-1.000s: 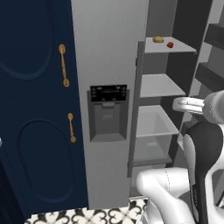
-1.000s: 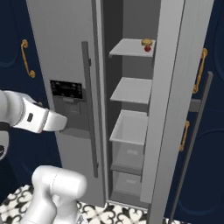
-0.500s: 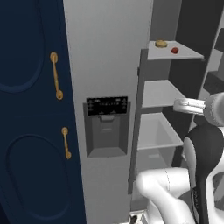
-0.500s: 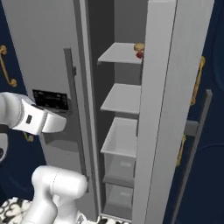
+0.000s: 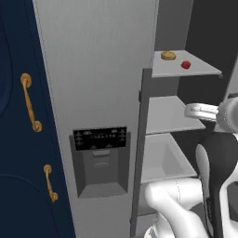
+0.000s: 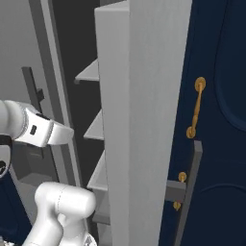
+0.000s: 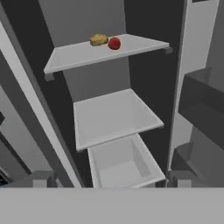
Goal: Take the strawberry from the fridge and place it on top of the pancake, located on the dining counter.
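The two-finger gripper (image 7: 107,178) is being held spread wide, its two small dark tips (image 7: 40,178) showing far apart at the bottom of the hand view; nothing is being gripped or touched. It is being pointed into the open compartment of the tall light-grey two-door fridge (image 5: 100,69), well short of the shelves.

The tiny red strawberry (image 7: 114,43) is being seen resting on the pale grey top shelf (image 7: 78,54), a little forward of its middle, just beside a small golden-brown bun-like lump (image 7: 99,40) on its left in the hand view; whether the two are touching cannot be told. In the left base view the same strawberry (image 5: 186,64) is being shown on that top shelf (image 5: 176,70), near the lump (image 5: 168,56).

On the shut fridge door, a dark dispenser panel (image 5: 100,138) is being shown with rows of small pale markings, too small to be read. No brand or label is being made out anywhere.
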Motion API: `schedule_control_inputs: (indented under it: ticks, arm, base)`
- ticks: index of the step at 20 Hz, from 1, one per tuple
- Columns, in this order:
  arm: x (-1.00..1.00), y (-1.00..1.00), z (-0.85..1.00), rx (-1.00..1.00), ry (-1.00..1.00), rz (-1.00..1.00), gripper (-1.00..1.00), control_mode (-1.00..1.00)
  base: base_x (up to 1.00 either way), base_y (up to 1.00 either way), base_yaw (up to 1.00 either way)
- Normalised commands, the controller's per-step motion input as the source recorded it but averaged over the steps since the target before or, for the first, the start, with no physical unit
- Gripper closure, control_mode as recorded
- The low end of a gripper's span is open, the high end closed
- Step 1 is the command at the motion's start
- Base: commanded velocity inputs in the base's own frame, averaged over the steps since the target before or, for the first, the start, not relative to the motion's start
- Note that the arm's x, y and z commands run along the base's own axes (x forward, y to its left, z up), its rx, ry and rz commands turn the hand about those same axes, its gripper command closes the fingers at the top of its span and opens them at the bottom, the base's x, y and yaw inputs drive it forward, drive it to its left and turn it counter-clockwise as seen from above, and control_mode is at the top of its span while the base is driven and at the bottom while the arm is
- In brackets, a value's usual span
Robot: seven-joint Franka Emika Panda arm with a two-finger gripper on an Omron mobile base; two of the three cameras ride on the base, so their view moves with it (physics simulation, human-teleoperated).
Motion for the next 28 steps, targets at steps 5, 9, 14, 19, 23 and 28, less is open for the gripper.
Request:
schedule_control_inputs:
  ticks: [5,9,14,19,23,28]
  arm:
    - [0.0,0.0,0.0,0.0,0.0,0.0,-1.0,1.0]
    - [0.0,0.0,0.0,0.0,0.0,0.0,-1.0,1.0]
    - [0.02,0.14,0.91,0.0,0.02,0.01,-1.0,-1.0]
    - [0.0,-0.01,0.55,0.0,0.04,0.1,-1.0,-1.0]
    - [0.32,-0.01,0.0,-0.12,-0.01,0.11,-1.0,-1.0]
    - [0.41,-0.26,0.07,-0.07,-0.02,0.05,-1.0,-1.0]
  base:
    - [0.99,-0.17,-0.01]
    - [0.5,-0.1,0.0]
    - [0.0,0.0,0.0]
    - [0.0,0.0,0.0]
    - [0.0,0.0,0.0]
    - [0.0,0.0,0.0]
